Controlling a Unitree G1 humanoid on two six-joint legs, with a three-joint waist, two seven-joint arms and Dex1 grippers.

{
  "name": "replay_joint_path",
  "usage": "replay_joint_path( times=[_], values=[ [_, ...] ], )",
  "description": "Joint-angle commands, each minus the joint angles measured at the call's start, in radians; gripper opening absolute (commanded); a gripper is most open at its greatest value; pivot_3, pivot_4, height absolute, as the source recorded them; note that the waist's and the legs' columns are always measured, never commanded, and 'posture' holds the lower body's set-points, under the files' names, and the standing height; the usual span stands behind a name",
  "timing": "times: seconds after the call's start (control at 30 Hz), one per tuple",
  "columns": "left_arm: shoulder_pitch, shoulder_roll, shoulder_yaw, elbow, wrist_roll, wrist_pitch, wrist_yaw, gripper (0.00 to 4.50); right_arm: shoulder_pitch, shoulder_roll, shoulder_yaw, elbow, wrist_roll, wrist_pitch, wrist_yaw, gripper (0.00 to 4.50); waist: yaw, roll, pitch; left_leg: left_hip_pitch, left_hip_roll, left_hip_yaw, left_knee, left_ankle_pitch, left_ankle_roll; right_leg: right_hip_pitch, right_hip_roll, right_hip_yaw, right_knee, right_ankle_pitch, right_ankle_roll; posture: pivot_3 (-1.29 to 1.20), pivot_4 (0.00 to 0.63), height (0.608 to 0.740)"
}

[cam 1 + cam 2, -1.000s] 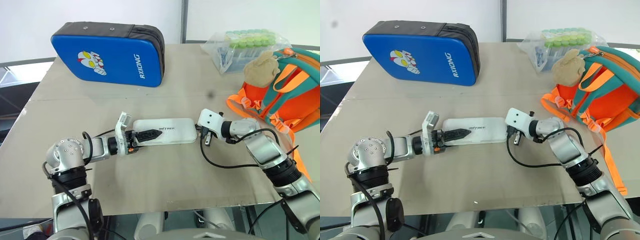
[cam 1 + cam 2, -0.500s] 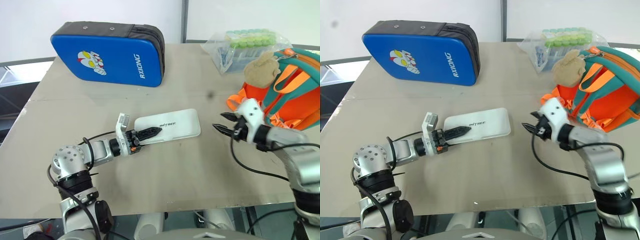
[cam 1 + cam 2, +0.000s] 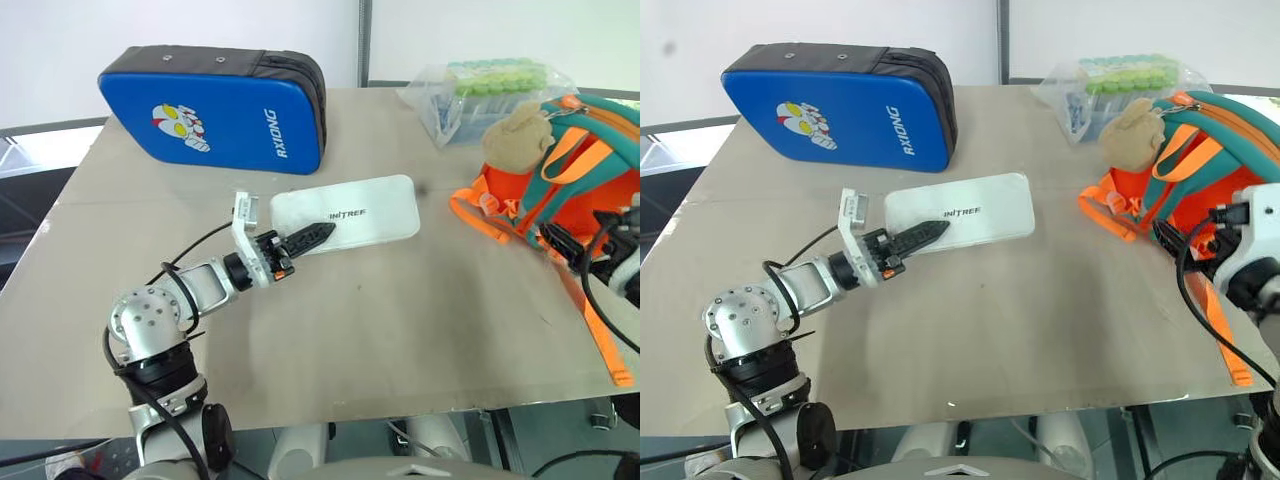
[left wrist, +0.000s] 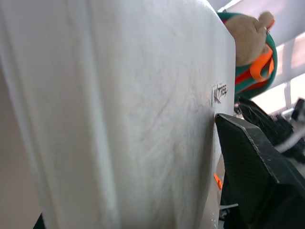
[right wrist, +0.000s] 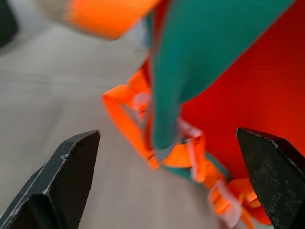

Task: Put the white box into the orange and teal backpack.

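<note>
Plainly, white box (image 3: 349,213) reads "UNITREE" (blue case (image 3: 215,108): "RXIONG").

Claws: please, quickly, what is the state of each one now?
Left claw: closed on the white box.
Right claw: open, holding nothing, facing the backpack.

Smooth plastic white box (image 3: 346,212); woven-cloth orange and teal backpack (image 3: 585,180).

Looks like a robot test lab: plain beige board tabletop (image 3: 400,330), bare white wall (image 3: 200,25), bagged green-capped sample tubes (image 3: 497,78).
</note>
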Motion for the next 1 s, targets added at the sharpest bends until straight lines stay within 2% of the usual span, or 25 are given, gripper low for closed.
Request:
replay_joint_path(
  times=[0.03,0.1,0.17,0.2,0.27,0.47,0.6,0.73,0.9,1.0],
  values=[
    [0.003,0.010,-0.038,-0.070,0.019,-0.100,-0.023,2.57,-0.098,0.011,0.063,0.111,-0.061,-0.085,-0.085,4.50,-0.001,0.000,0.000,0.000,0.000,0.000,0.000,0.000,0.000,0.000,0.000,0.000,0.000,0.000,0.000,0.00,0.150,0.740],
    [0.016,0.023,-0.080,-0.100,0.065,-0.166,-0.042,2.57,-0.170,0.032,0.120,0.224,-0.094,-0.175,-0.106,4.50,-0.001,0.000,0.000,0.000,0.000,0.000,0.000,0.000,0.000,0.000,0.000,0.000,0.000,0.001,0.001,0.00,0.150,0.740],
    [0.031,0.040,-0.122,-0.128,0.133,-0.258,-0.067,2.57,-0.247,0.058,0.178,0.347,-0.126,-0.295,-0.108,3.95,-0.001,0.000,0.000,0.000,0.000,0.002,-0.001,0.000,0.000,0.000,0.001,0.001,0.000,0.002,0.004,0.00,0.150,0.740],
    [0.037,0.048,-0.139,-0.136,0.159,-0.295,-0.079,2.57,-0.268,0.064,0.198,0.386,-0.137,-0.341,-0.104,3.81,-0.002,0.000,0.000,0.000,0.000,0.002,0.000,0.000,0.000,0.000,0.001,0.002,-0.001,0.002,0.004,0.00,0.150,0.740],
    [0.042,0.051,-0.157,-0.138,0.187,-0.346,-0.090,2.57,-0.283,0.060,0.232,0.436,-0.159,-0.403,-0.090,2.99,-0.001,0.000,0.000,0.000,0.000,0.003,-0.001,0.000,0.000,0.000,0.001,0.002,-0.001,0.002,0.004,0.00,0.150,0.740],
    [0.053,0.034,-0.154,-0.141,0.222,-0.468,-0.079,2.57,-0.318,0.038,0.332,0.544,-0.167,-0.595,0.039,0.12,0.000,0.000,0.000,-0.002,0.000,0.002,-0.001,0.000,0.000,0.000,0.000,0.001,-0.002,0.002,0.004,0.00,0.150,0.740],
    [0.061,0.035,-0.136,-0.135,0.216,-0.514,-0.070,2.57,-0.368,0.061,0.368,0.481,-0.036,-0.593,0.190,0.01,-0.008,0.001,0.001,-0.001,0.001,0.003,-0.001,0.000,0.000,-0.001,0.001,0.002,-0.002,0.002,0.004,0.00,0.150,0.740],
    [0.060,0.064,-0.099,-0.122,0.204,-0.549,-0.080,2.57,-0.401,0.074,0.408,0.345,0.177,-0.476,0.336,0.01,-0.011,0.002,0.001,-0.001,0.003,0.001,-0.001,0.000,0.000,-0.001,0.004,0.001,-0.001,0.002,0.004,0.00,0.150,0.740],
    [0.062,0.147,-0.032,-0.110,0.181,-0.573,-0.133,2.57,-0.377,0.001,0.418,0.241,0.363,-0.345,0.455,0.01,-0.003,0.002,0.002,-0.002,0.002,-0.001,-0.001,0.000,0.000,-0.001,0.003,-0.001,-0.001,0.002,0.004,0.00,0.150,0.740],
    [0.083,0.218,-0.012,-0.130,0.189,-0.588,-0.193,2.57,-0.333,-0.048,0.438,0.241,0.353,-0.354,0.497,0.01,-0.001,0.001,0.002,-0.003,0.002,-0.001,-0.001,0.000,0.001,-0.001,0.002,-0.001,-0.003,0.002,0.004,0.00,0.150,0.740]
  ],
)
